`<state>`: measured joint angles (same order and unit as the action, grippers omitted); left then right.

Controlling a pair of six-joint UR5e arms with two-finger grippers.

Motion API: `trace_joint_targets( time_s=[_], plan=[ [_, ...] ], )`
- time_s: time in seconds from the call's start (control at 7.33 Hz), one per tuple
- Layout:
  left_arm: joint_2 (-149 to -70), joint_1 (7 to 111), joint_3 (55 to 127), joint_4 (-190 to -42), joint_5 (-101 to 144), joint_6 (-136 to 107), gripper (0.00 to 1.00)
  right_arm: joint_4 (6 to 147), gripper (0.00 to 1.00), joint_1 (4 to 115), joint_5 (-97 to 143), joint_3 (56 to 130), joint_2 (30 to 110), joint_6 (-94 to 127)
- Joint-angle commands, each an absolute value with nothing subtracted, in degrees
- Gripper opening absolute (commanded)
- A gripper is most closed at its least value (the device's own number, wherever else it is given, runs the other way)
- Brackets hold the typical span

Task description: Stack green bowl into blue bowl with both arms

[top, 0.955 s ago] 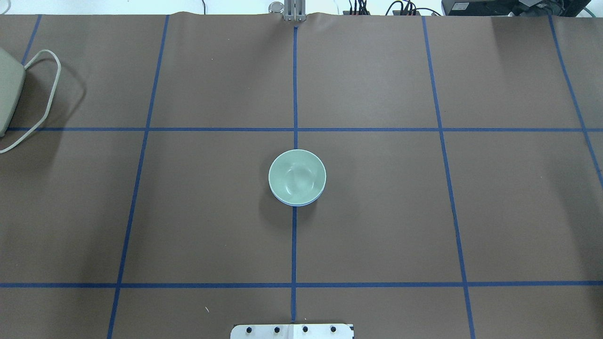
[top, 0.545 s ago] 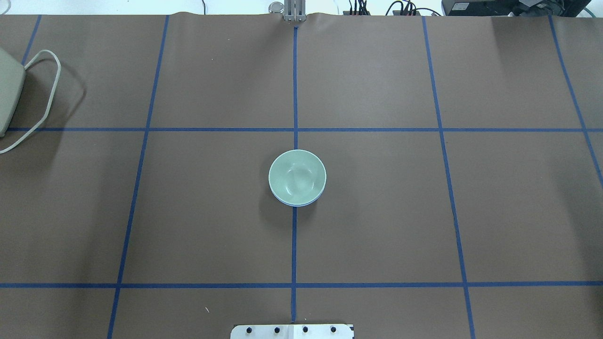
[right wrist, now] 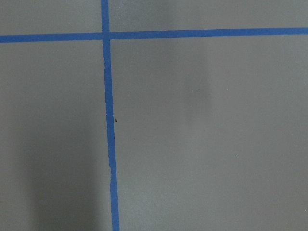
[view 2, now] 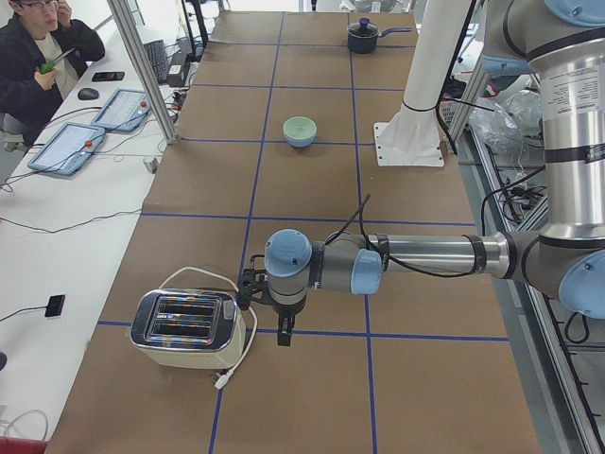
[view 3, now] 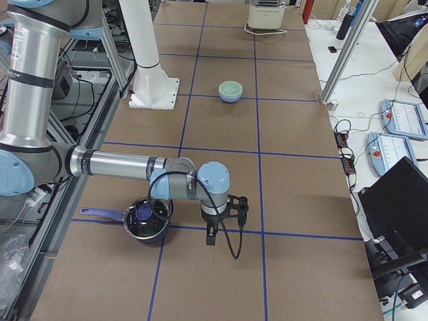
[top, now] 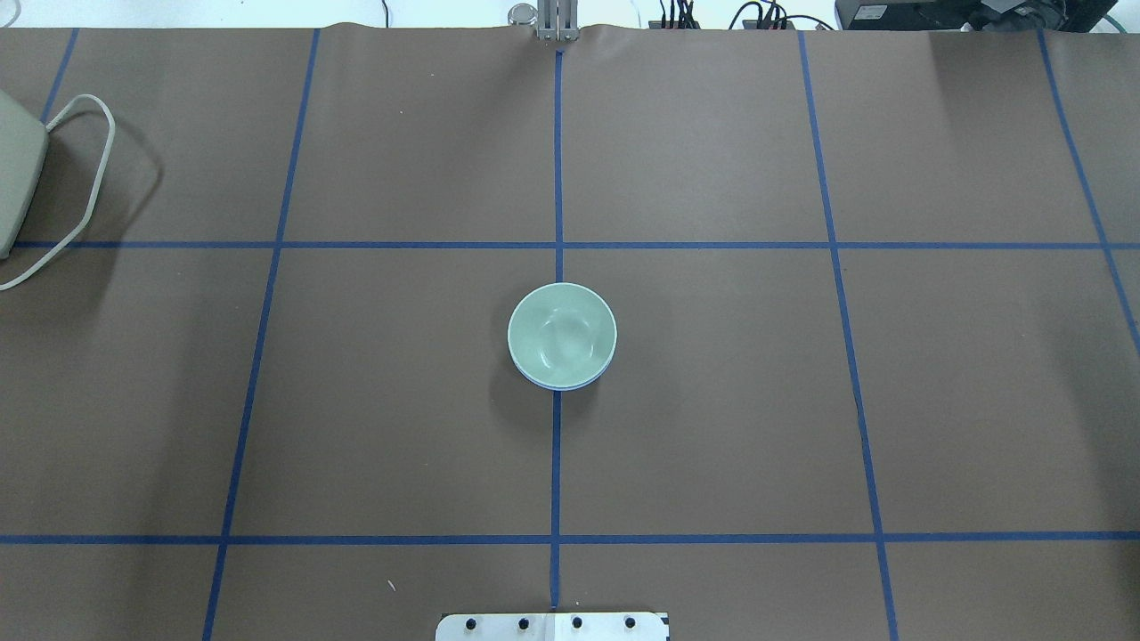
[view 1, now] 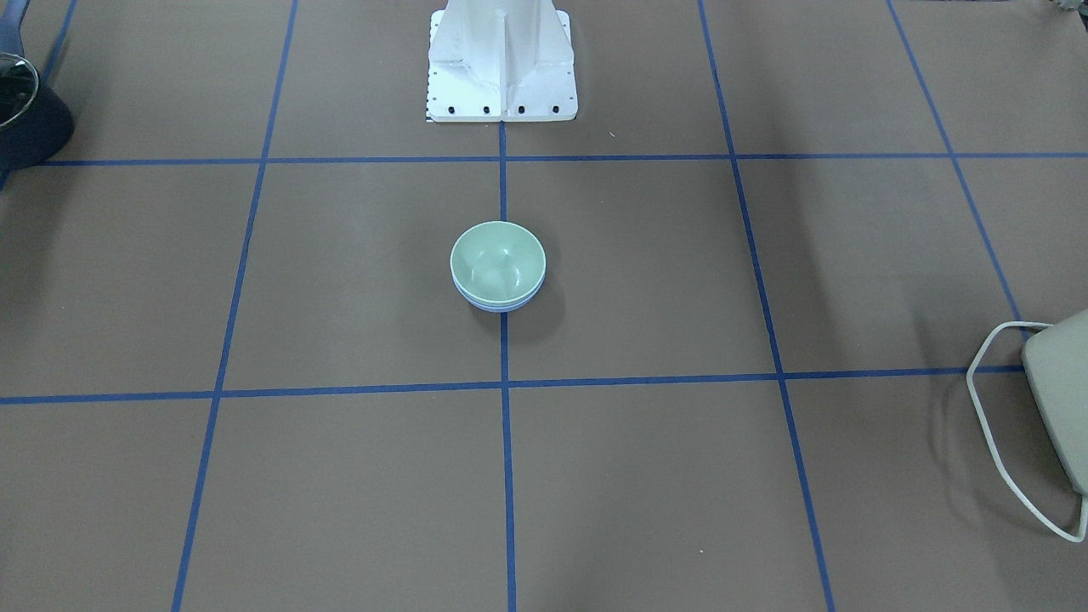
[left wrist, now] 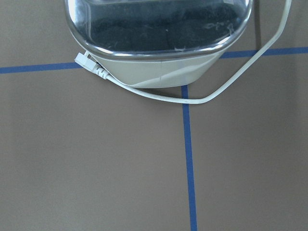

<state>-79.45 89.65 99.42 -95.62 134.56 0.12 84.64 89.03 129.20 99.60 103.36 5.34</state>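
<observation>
The pale green bowl sits nested inside the blue bowl at the table's centre; only the blue rim shows under it. The stack also shows in the front view, green bowl over blue bowl, and small in the left view and the right view. My left gripper hangs well above the table next to the toaster, far from the bowls. My right gripper hangs well above the table beside a dark pot, also far away. I cannot tell whether either is open or shut.
A cream toaster with a white cord lies at the table's left end and fills the top of the left wrist view. A dark pot stands at the right end. The white base column stands on my side of the bowls. An operator sits across the table.
</observation>
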Motion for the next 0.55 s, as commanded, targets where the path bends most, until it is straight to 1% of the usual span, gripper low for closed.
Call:
trace_joint_targets(
  time_s=[0.0,0.41],
  plan=[
    [-79.19,89.74,99.4,-95.62,134.56,0.09,0.98,84.64,1.0,88.95,129.11,98.97,103.36,5.01],
    [-79.19,89.74,99.32,-95.62,134.56,0.09,0.98,84.64,1.0,88.95,129.11,98.62,103.27,4.92]
  ],
)
